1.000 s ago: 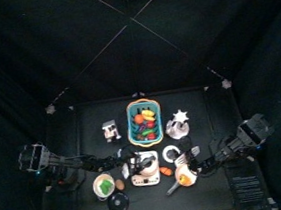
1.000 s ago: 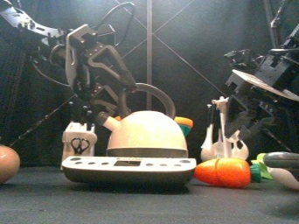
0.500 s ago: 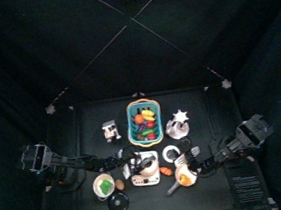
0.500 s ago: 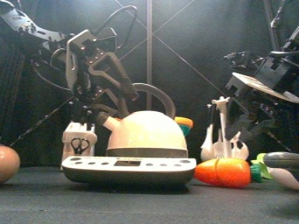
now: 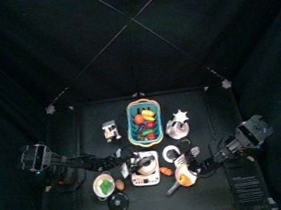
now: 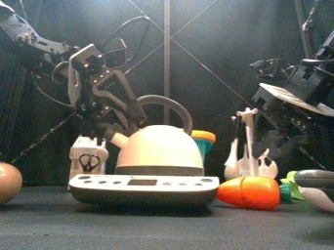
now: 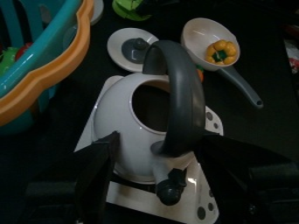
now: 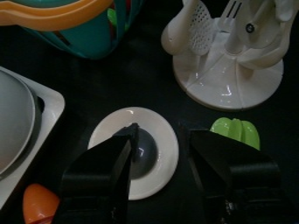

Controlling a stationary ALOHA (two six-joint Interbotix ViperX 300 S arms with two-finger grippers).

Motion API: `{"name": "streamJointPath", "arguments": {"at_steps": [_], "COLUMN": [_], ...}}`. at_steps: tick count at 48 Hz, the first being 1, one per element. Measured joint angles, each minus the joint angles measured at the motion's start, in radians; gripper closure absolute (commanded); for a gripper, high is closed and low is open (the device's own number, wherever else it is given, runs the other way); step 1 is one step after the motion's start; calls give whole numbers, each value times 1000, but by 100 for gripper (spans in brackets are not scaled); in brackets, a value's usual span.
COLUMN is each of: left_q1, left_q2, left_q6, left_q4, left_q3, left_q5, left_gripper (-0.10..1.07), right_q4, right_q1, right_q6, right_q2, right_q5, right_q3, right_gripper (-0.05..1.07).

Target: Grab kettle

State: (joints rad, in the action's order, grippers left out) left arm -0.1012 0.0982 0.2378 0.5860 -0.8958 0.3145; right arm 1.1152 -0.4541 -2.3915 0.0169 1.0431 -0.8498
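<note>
The white kettle [image 6: 159, 148] with a grey arched handle sits on a white base [image 6: 144, 188] at the table's front middle. It also shows in the top view [image 5: 143, 165] and in the left wrist view [image 7: 146, 114], where its top is open with no lid. My left gripper [image 7: 176, 175] is open, its jaws wide apart either side of the kettle's spout; in the front view [image 6: 94, 122] it hangs behind the spout. My right gripper [image 8: 166, 166] is open above a white lid with a black knob [image 8: 138, 153], to the kettle's right.
A teal bowl with an orange rim [image 7: 41, 70] holds toy food behind the kettle. A white utensil holder [image 6: 245, 146] and a carrot [image 6: 251, 192] stand to the right. A brown egg-like ball [image 6: 8, 183] and a small white holder with black scissors are on the left.
My left arm has come down and a little to the left behind the kettle; the kettle looks nudged slightly left. The right arm has not moved.
</note>
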Motion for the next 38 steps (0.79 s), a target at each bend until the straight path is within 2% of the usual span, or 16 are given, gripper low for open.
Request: {"name": "streamJointPath", "arguments": {"at_steps": [38], "left_q1": [9], "left_q2": [23], "left_q6": [0], "left_q4": [-44], "left_q3": [-11], "left_q5": [-3], "left_gripper": [2], "right_q4": [-2], "right_q1": [3], "right_q6": [-2], "right_q2": [-17], "right_q5": [0], "right_q3": [12], "right_gripper": [24]}}
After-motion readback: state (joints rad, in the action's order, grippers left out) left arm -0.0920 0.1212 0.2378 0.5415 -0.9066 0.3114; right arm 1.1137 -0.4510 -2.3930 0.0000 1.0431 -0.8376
